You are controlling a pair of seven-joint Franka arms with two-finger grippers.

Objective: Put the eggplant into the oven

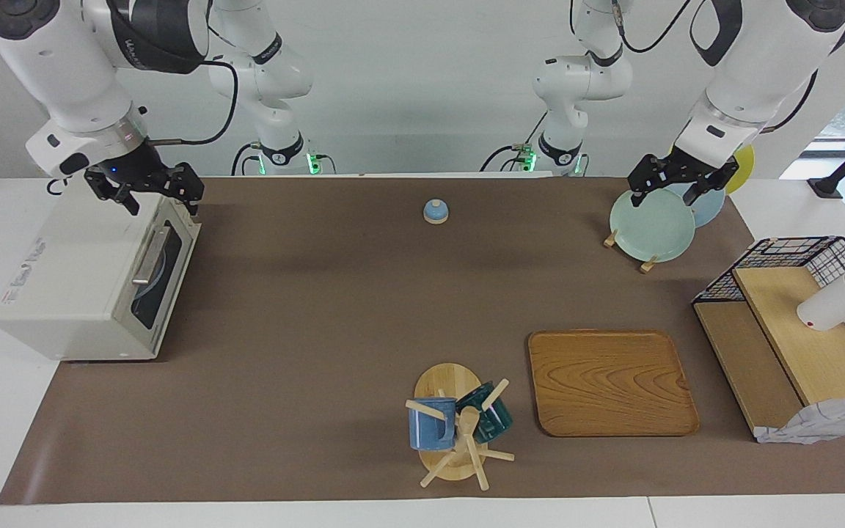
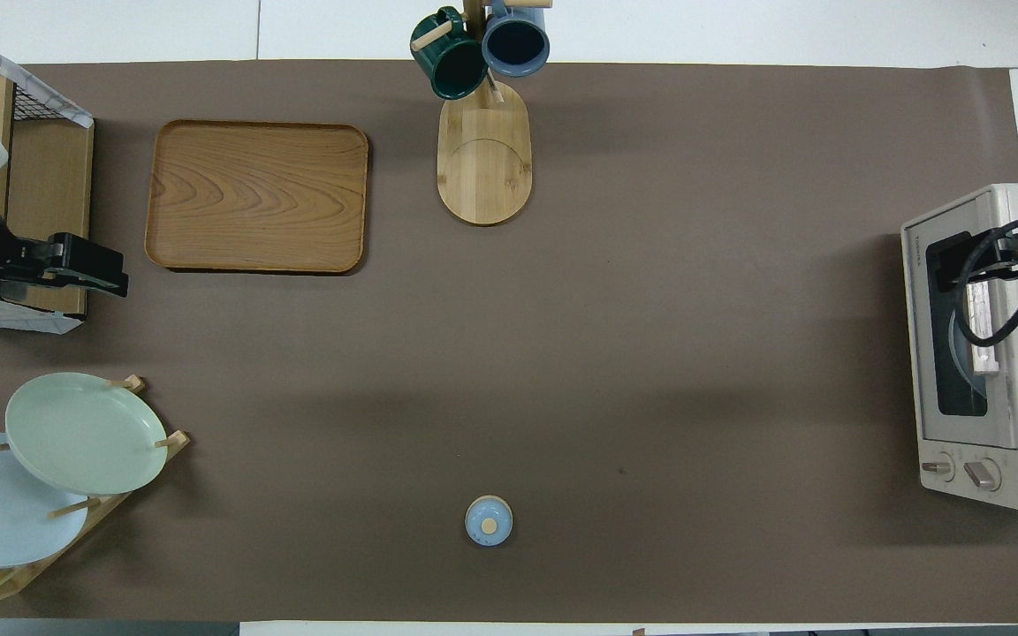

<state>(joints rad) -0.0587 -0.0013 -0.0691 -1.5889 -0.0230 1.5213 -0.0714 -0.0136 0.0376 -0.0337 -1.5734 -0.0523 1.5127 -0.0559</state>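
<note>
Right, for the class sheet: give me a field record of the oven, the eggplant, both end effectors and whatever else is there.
oven: right arm's end of the table, door shut
eggplant: not in sight
right end effector: open, over the oven's top front edge
left end effector: open, near the wire shelf
other: tray, mug stand

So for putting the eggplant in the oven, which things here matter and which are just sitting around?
Part of the job:
- oven, door shut
- right gripper, over the oven
- eggplant: not visible in either view

Just sitting around:
- wooden tray
- mug tree
- plate rack, left gripper near it
- small blue lid
- wire shelf
</note>
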